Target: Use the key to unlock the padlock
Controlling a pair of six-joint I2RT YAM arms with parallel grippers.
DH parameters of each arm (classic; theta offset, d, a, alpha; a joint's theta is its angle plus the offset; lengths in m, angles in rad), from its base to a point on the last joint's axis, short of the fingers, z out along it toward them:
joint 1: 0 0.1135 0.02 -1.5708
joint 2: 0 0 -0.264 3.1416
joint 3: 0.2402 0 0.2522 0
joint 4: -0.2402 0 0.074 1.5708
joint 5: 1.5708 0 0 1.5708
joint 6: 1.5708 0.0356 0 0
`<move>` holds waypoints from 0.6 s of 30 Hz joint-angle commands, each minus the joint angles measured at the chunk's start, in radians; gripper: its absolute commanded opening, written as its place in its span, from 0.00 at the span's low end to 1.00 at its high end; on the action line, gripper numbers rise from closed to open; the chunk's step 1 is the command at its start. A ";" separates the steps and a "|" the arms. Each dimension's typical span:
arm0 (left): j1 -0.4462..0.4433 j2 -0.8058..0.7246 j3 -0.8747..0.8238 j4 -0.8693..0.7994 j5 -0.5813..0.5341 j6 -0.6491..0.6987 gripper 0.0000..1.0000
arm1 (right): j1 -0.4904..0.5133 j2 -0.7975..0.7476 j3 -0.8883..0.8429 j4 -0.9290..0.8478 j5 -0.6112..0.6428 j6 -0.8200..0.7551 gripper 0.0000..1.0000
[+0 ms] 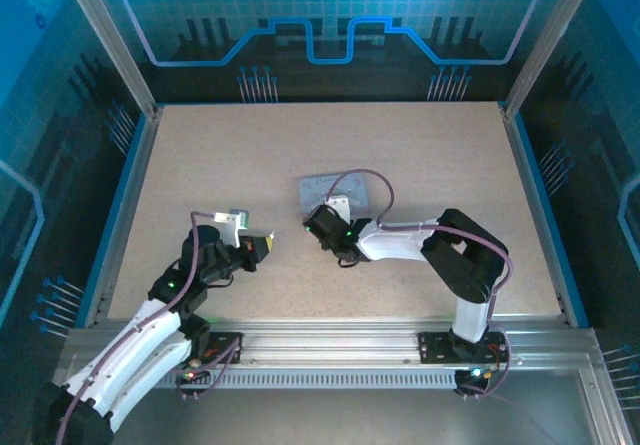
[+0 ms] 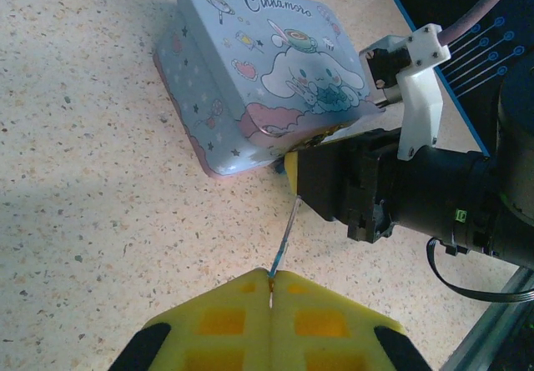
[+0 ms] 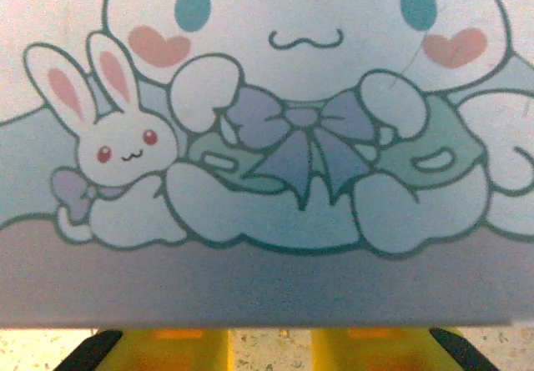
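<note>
Steadily: my left tool [image 2: 271, 286] is clenched on the key [image 2: 284, 236], tip still above and well short of the padlock [image 2: 278, 166] at the edge of the Cinnamoroll tin [image 2: 250, 71]; whether my right tool [image 3: 271, 344] grips anything I cannot tell; square the key before pushing.

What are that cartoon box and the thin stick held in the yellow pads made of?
The box looks like thin printed metal, satin: rolled rim, rounded corners, soft sheen. The key looks like bare metal, thin and shiny grey; too small to be sure.
</note>
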 commanded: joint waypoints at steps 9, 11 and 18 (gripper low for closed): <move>-0.037 0.038 -0.027 0.102 0.025 0.039 0.00 | -0.045 -0.048 0.105 -0.156 -0.207 -0.020 0.16; -0.054 0.047 -0.032 0.125 0.022 0.053 0.00 | -0.059 -0.056 0.124 -0.187 -0.250 -0.019 0.15; -0.157 0.114 -0.062 0.251 0.024 0.108 0.00 | -0.103 -0.067 0.162 -0.241 -0.381 -0.014 0.11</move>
